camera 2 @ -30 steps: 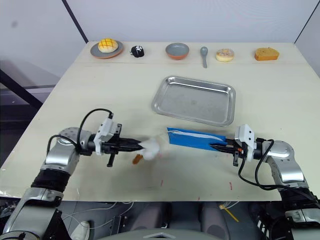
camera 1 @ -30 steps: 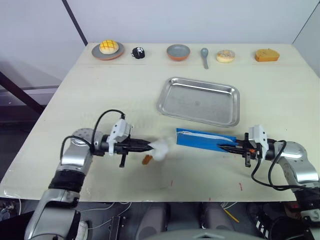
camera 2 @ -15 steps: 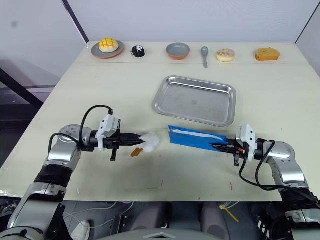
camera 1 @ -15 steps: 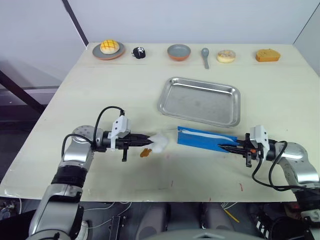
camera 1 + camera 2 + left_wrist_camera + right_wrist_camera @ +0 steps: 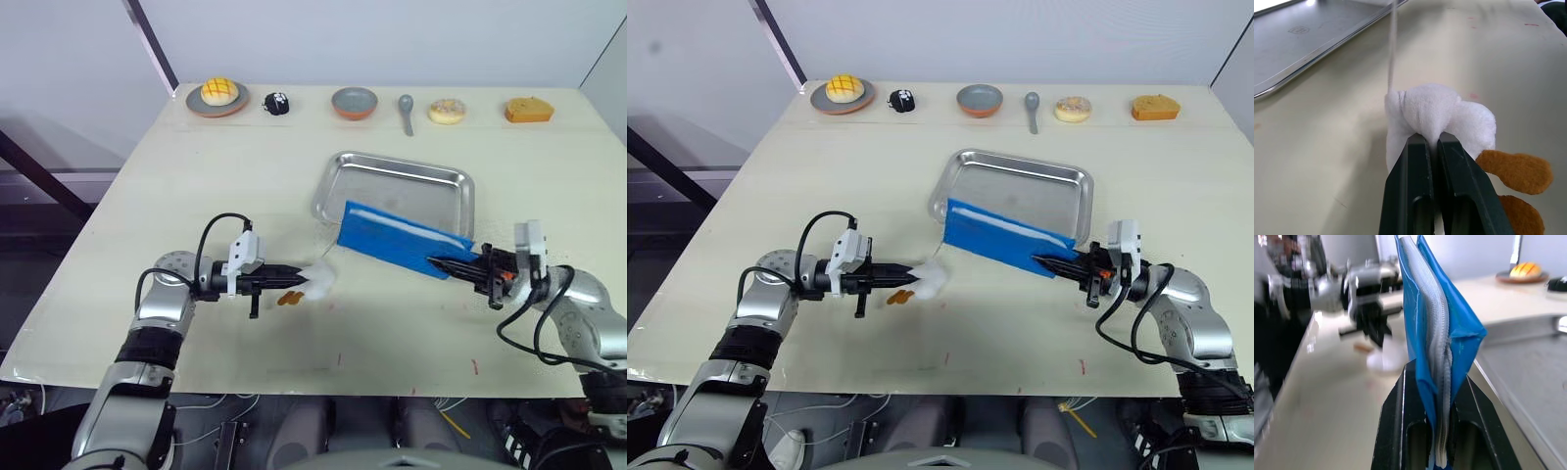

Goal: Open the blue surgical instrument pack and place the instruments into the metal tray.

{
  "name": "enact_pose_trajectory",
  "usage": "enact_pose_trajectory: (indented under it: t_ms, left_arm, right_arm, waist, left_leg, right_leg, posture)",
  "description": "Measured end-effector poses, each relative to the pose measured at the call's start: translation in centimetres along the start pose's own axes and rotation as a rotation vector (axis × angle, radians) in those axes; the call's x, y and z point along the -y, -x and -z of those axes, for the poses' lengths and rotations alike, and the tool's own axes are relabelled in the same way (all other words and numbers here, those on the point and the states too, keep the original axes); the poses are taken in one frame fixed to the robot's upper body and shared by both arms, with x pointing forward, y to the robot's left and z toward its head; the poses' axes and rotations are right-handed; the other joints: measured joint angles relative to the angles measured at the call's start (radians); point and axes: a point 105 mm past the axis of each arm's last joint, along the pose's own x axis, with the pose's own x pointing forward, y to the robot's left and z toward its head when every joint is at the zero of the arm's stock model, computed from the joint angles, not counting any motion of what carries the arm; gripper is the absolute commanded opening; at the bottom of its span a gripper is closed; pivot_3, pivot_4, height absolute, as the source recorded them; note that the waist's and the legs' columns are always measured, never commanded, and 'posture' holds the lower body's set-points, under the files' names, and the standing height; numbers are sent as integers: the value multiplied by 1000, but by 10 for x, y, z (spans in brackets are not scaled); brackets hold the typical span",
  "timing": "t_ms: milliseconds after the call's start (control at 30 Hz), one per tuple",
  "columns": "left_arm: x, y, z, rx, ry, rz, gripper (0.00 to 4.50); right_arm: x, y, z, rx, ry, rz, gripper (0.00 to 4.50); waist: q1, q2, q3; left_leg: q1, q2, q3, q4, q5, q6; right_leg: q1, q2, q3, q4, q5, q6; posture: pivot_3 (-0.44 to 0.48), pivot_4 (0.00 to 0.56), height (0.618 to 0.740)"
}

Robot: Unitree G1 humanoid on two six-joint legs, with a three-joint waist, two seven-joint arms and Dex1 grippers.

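The blue surgical instrument pack (image 5: 402, 240) hangs lifted and tilted, its far side over the near rim of the metal tray (image 5: 392, 181). My right gripper (image 5: 438, 262) is shut on the pack's right end, and the right wrist view shows the blue pack (image 5: 1425, 308) with its grey lining pinched between the fingers. My left gripper (image 5: 301, 277) is shut on a white toy figure (image 5: 1435, 110) with orange feet, low over the table left of the pack. A thin white cord (image 5: 1392, 49) runs from the figure towards the tray. The instruments are hidden.
Along the table's far edge stand a plate with a yellow bun (image 5: 217, 95), a small black item (image 5: 276, 103), a round grey bowl (image 5: 354, 101), a grey spoon (image 5: 406, 110), a doughnut (image 5: 447, 110) and a piece of cake (image 5: 529, 108).
My right gripper has raised the pack off the table and carried it back over the tray's near rim. The left gripper still holds the white figure in nearly the same place.
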Motion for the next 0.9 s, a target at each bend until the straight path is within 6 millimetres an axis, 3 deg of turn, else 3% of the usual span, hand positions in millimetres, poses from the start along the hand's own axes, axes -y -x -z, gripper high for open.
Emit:
enact_pose_trajectory:
  t_ms: [167,367,633,900]
  left_arm:
    - [1,-1,0,4,2,3,51]
    - [0,5,-3,-20,41,6,51]
    - [-11,42,-22,-147,22,21,51]
    - [-5,59,-19,-292,42,62,51]
  right_arm:
    - [3,-2,-3,57,-96,46,0]
    - [3,2,-4,-4,14,23,0]
    - [-3,-6,12,-124,192,-77,0]
    - [-2,-22,18,-142,229,-119,0]
  waist:
    - [2,0,0]
    - [-4,0,0]
    - [-24,0,1]
    - [-27,0,2]
  left_leg:
    - [0,-1,0,0,0,0]
    - [0,-1,0,0,0,0]
    - [0,1,1,-2,0,0]
    - [-1,1,1,-2,0,0]
  right_leg:
    - [0,0,0,0,0,0]
    - [0,0,0,0,0,0]
    - [-3,2,0,1,0,0]
    - [-4,2,1,2,0,0]
  posture:
    - [0,150,740]
    - [0,150,740]
    - [0,150,740]
    - [0,150,740]
